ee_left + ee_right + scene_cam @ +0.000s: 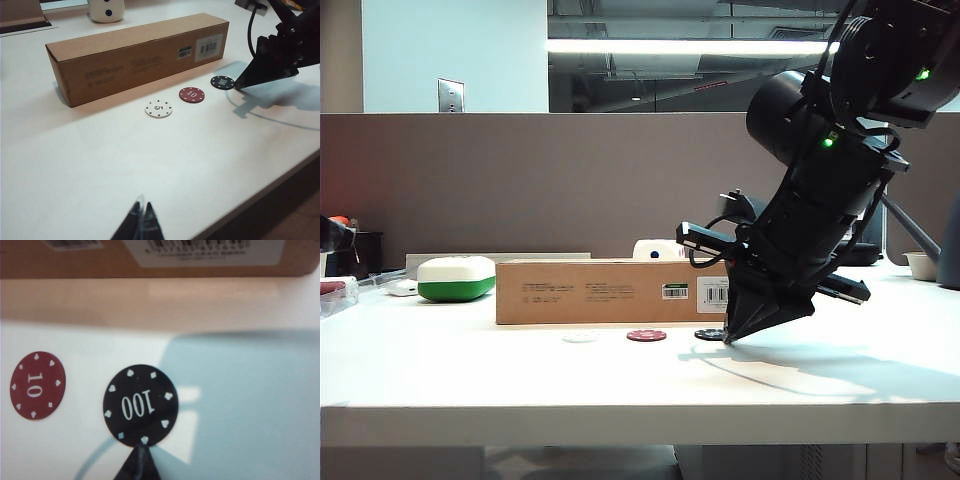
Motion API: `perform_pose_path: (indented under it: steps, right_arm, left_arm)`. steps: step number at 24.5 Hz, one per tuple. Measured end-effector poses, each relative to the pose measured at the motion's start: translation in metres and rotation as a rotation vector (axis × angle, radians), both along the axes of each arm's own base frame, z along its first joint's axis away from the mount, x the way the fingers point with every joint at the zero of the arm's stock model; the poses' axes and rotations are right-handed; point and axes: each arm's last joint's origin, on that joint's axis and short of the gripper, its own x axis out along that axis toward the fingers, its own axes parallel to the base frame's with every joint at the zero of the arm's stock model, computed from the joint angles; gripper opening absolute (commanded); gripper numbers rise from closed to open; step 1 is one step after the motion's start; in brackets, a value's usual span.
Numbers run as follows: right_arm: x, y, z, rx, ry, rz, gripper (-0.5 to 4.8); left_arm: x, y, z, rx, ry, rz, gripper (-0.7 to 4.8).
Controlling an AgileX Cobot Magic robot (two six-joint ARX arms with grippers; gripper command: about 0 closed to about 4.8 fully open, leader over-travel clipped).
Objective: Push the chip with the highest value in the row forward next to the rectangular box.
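Three chips lie in a row on the white table in front of the long brown rectangular box (610, 291) (135, 55) (150, 257). The black chip (710, 334) (222, 82) (141, 405), marked 100, is at the right end. Beside it are the dark red chip (646, 335) (191, 94) (38, 385), marked 10, and the white chip (580, 338) (158, 108), marked 5. My right gripper (729, 340) (236, 88) (142, 451) is shut, its tip on the table touching the black chip's near edge. My left gripper (141, 206) is shut and empty, well back from the row.
A white-and-green rounded case (456, 278) sits left of the box. A white cup with dark dots (106, 10) stands behind the box. The table's front edge (280, 175) runs close to my left gripper. A bin (340, 290) is at the far left.
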Motion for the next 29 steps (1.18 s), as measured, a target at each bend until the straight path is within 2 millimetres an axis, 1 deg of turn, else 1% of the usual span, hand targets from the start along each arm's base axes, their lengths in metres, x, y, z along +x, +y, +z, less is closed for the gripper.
perform_pose_path:
  steps: [17,29]
  right_arm:
    - [-0.0016,0.0066,-0.0009,0.033,0.006,0.015,-0.05]
    - [-0.0016,0.0081,-0.0012,0.026,-0.007,0.004,-0.05]
  left_arm:
    - [0.0,0.0,0.0,0.0,0.0,0.0,-0.05]
    - [0.0,0.0,0.0,0.0,0.0,0.0,-0.05]
